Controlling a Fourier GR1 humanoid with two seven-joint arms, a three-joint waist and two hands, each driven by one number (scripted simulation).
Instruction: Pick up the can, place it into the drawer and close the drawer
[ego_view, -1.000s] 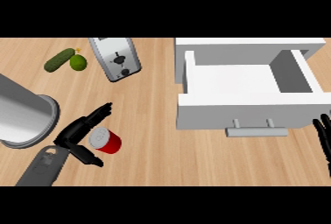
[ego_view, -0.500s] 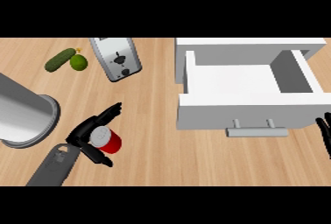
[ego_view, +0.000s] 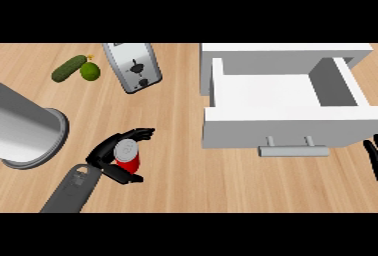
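Since the earlier frame, left hand (ego_view: 109, 159) has curled closer round the red cylindrical can with silver top (ego_view: 128, 156), lower left of frame. White open drawer with grey bar handle (ego_view: 285, 122) occupies upper right. Large grey metal pot (ego_view: 26, 131) sits at left edge. Silver toaster (ego_view: 132, 66) and green cucumber (ego_view: 69, 68) lie upper left. Right hand (ego_view: 371, 156) shows at right edge; finger state cannot be told.
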